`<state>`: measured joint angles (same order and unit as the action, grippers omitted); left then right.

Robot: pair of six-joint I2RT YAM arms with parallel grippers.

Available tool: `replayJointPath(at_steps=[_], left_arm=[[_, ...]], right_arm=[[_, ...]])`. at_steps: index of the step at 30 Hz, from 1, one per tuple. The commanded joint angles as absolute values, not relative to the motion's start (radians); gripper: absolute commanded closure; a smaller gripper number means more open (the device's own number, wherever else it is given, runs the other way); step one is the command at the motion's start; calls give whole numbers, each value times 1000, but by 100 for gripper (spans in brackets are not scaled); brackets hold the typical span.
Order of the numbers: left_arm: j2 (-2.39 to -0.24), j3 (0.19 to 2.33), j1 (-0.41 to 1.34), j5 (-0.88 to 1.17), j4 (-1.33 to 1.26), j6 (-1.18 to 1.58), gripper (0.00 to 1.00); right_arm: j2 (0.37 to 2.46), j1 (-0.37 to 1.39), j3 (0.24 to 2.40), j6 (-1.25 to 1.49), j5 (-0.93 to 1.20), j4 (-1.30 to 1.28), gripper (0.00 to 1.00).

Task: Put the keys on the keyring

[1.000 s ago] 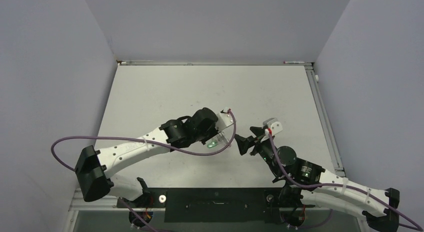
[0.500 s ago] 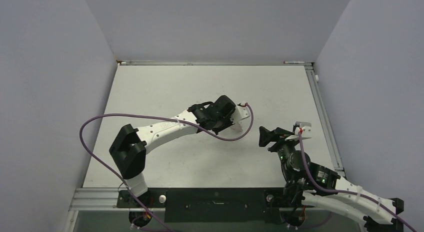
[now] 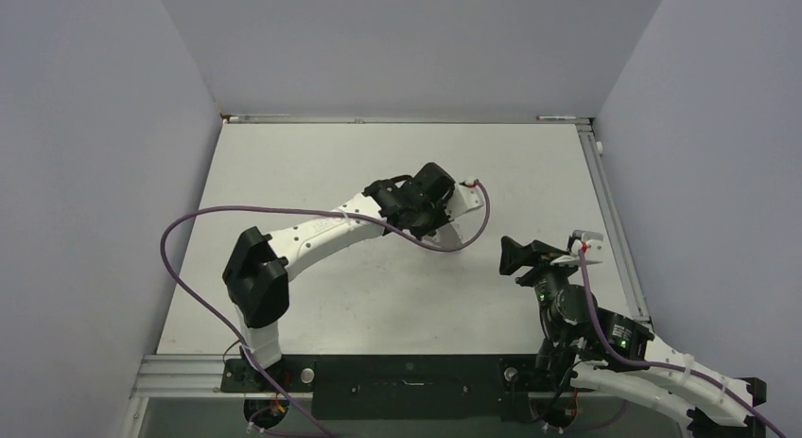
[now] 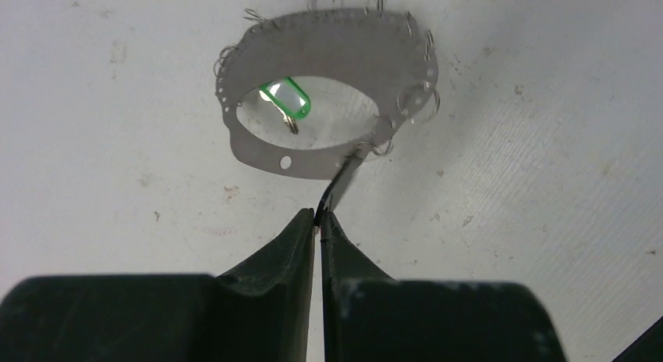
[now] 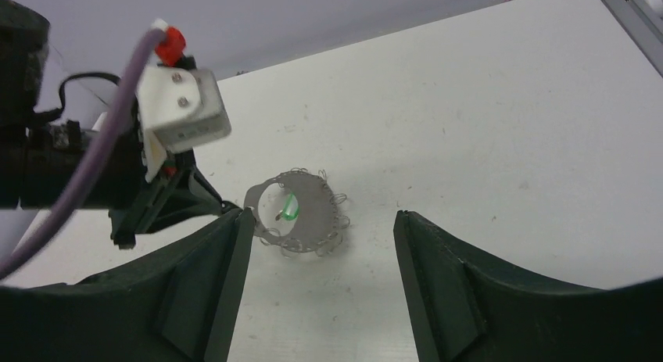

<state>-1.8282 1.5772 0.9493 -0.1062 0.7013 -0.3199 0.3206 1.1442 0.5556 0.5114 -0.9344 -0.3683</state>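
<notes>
The keyring (image 4: 328, 45) is a flat silver loop edged with small wire rings, with a green tag (image 4: 286, 100) in its opening. My left gripper (image 4: 319, 215) is shut on a thin dark key (image 4: 342, 178), seen edge-on, whose silver blade meets the loop's near rim. In the right wrist view the keyring (image 5: 320, 206) sits just beyond my right gripper (image 5: 322, 215), which is open and holds nothing. Whether the loop rests on the table or hangs just above it I cannot tell. From above, the right gripper (image 3: 509, 255) stands right of the left wrist (image 3: 426, 200).
The left arm's purple cable (image 3: 473, 235) loops down beside its wrist. A metal rail (image 3: 615, 220) runs along the table's right edge. A pen (image 3: 558, 117) lies at the back edge. Grey walls close in the table's left, back and right sides.
The left arm has swung toward the back right, and the keyring went with it. The right arm has drawn back to the right, still open.
</notes>
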Motion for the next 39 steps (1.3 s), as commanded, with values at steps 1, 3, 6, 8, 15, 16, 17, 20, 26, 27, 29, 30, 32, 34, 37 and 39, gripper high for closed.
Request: replayJointPath(at_steps=[1, 3, 6, 8, 15, 16, 17, 20, 26, 27, 29, 30, 32, 34, 37, 39], left_arm=[[-1835, 1773, 881, -61, 683, -313, 97], [-1873, 1859, 847, -56, 677, -310, 98], [-1946, 1988, 809, -51, 646, -306, 100], [-2018, 2137, 791, -37, 653, -303, 100], [-2275, 2668, 754, 27, 704, -207, 100], [-2270, 2666, 750, 39, 673, -188, 100], [-2244, 2642, 748, 39, 642, -173, 100], [-2141, 2486, 747, 17, 559, -145, 100], [-1890, 1993, 697, -31, 387, -79, 100], [-1839, 1889, 688, -31, 350, -73, 100], [-1735, 1644, 679, -29, 260, -64, 100], [-1689, 1550, 677, -22, 230, -62, 100], [-1616, 1394, 674, -20, 195, -44, 100], [-1560, 1249, 664, -24, 168, -12, 100], [-1498, 1082, 654, -26, 142, 43, 100], [-1457, 1008, 652, -46, 142, 63, 99]], right_arm=[[318, 1143, 593, 516, -960, -348, 33], [333, 1143, 608, 519, -959, -352, 34], [353, 1142, 632, 521, -968, -368, 34], [356, 1142, 640, 515, -972, -369, 34], [343, 1143, 655, 516, -970, -378, 35], [343, 1143, 656, 518, -970, -382, 35], [342, 1142, 656, 520, -969, -386, 35], [334, 1143, 656, 526, -969, -397, 35], [318, 1143, 631, 533, -961, -399, 35], [317, 1143, 626, 534, -957, -398, 35], [320, 1143, 617, 535, -952, -395, 35], [322, 1143, 613, 536, -951, -392, 35], [326, 1143, 604, 536, -948, -381, 35], [332, 1143, 594, 535, -943, -364, 35], [346, 1144, 581, 535, -930, -338, 35], [364, 1143, 573, 535, -923, -323, 35]])
